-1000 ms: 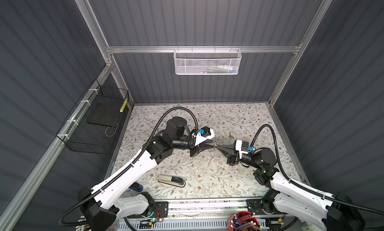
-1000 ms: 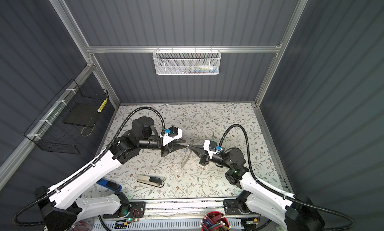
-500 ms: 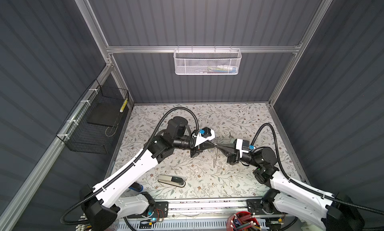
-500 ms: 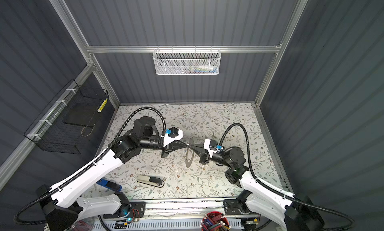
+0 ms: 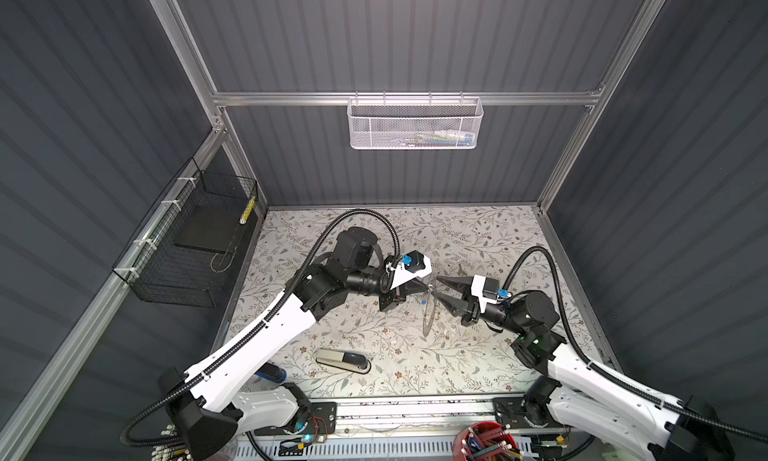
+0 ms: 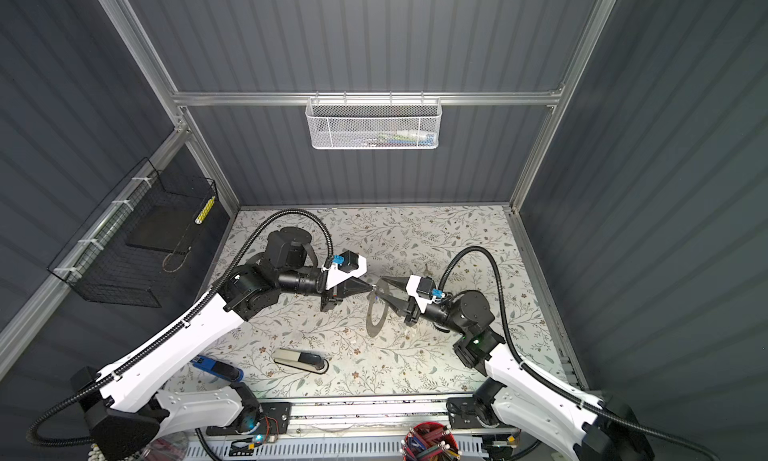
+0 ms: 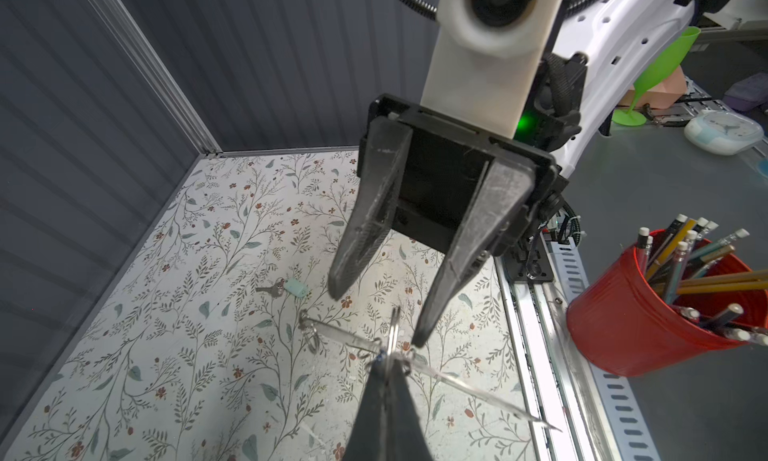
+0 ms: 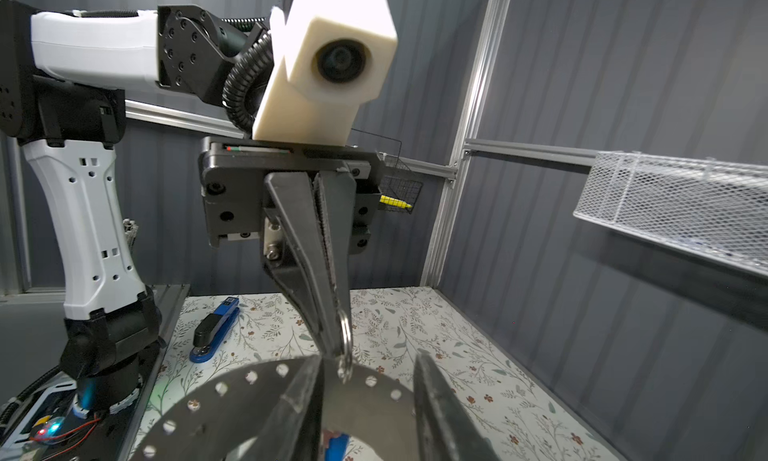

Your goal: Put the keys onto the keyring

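The keyring [image 5: 428, 316] [image 6: 377, 313], a large flat grey ring with small holes, hangs on edge above the table in both top views. My left gripper [image 5: 428, 289] [image 7: 386, 365] is shut on a small split ring [image 8: 345, 346] that passes through one of the keyring's [image 8: 232, 400] holes. A blue tag [image 8: 336, 446] shows below the band. My right gripper [image 5: 439, 289] [image 8: 370, 359] stands open, its fingers either side of the band without clamping it. A key with a mint-green tag [image 7: 289, 287] lies on the floral table.
A grey-and-black stapler [image 5: 343, 360] lies near the front of the table [image 5: 478, 238], and a blue stapler [image 6: 217, 366] at the front left. A red cup of pencils [image 7: 648, 309] stands beyond the front rail. A black wire basket [image 5: 195, 247] hangs on the left wall.
My right gripper has opened and let go of the keyring. My left gripper closed on the small ring, and the keyring now hangs from it.
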### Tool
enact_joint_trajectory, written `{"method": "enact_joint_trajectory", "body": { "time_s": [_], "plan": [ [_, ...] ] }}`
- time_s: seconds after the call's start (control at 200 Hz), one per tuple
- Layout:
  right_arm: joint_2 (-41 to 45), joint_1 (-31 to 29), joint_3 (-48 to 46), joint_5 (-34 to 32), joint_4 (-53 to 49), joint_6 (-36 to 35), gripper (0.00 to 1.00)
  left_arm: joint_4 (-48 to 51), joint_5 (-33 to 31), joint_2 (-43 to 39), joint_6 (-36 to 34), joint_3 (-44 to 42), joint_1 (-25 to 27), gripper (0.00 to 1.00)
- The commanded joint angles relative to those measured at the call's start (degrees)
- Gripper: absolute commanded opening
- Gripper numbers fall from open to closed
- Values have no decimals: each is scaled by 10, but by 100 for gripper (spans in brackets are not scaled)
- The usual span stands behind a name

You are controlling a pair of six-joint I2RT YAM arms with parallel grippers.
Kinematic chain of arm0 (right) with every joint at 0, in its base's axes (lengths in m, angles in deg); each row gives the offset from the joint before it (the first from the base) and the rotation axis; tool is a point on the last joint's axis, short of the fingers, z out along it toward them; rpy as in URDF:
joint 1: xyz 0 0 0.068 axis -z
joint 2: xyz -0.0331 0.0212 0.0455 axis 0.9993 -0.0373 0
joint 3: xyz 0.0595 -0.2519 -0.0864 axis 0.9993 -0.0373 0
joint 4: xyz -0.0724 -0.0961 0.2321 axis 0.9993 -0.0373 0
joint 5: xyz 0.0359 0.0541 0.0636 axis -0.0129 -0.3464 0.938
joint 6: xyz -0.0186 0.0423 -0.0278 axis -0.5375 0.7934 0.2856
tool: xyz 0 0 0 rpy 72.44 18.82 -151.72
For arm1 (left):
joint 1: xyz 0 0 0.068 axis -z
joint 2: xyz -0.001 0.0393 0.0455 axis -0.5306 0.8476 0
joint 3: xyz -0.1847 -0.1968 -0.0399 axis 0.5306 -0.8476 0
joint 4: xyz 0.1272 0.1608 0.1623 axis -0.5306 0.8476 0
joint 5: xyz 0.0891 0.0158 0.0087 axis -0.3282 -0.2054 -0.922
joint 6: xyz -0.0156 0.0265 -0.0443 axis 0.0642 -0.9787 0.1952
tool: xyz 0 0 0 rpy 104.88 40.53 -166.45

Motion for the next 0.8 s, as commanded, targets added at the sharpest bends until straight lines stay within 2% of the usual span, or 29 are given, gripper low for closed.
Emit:
{"method": "enact_joint_trajectory", "body": {
  "time_s": [0.0, 0.125, 0.34, 0.505, 0.79],
  "plan": [
    [27, -2, 53, -47, -162, -90, 39, 88, -42, 26, -35, 66, 5, 0],
    [45, -2, 65, -62, -215, -128, 38, 165, -98, 68, -56, 130, 20, 0],
    [36, -10, 73, -64, -236, -132, 27, 271, -190, 128, -82, 229, 50, 0],
    [17, -19, 73, -72, -218, -124, 21, 303, -204, 152, -86, 270, 63, 0],
    [8, -24, 67, -94, -194, -107, 21, 328, -226, 174, -90, 299, 80, 0]
  ]
}}
